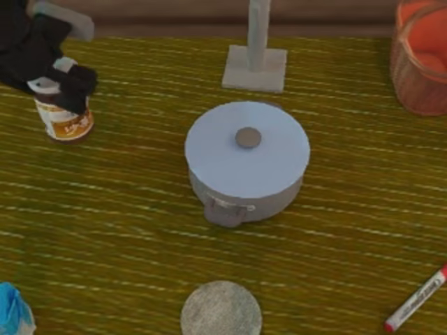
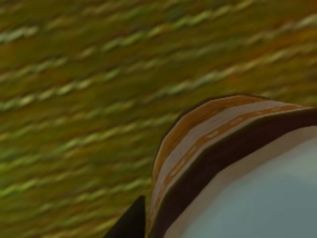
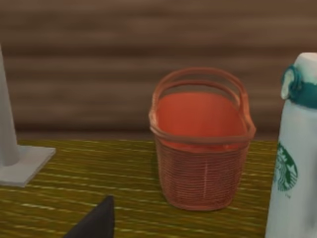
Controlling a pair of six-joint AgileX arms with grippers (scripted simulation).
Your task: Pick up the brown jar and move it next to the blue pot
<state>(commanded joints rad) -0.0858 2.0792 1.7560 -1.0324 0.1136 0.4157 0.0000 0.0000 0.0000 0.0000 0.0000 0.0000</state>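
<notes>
— Left gripper?
— Clamped around the brown jar near the tabletop's far left edge.
— And the blue pot?
— Mid-table, well apart from the jar.

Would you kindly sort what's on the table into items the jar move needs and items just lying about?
Needed:
brown jar, at the left hand
blue pot

Lying about:
orange basket
grey disc
red-capped marker
white stand
white bottle
</notes>
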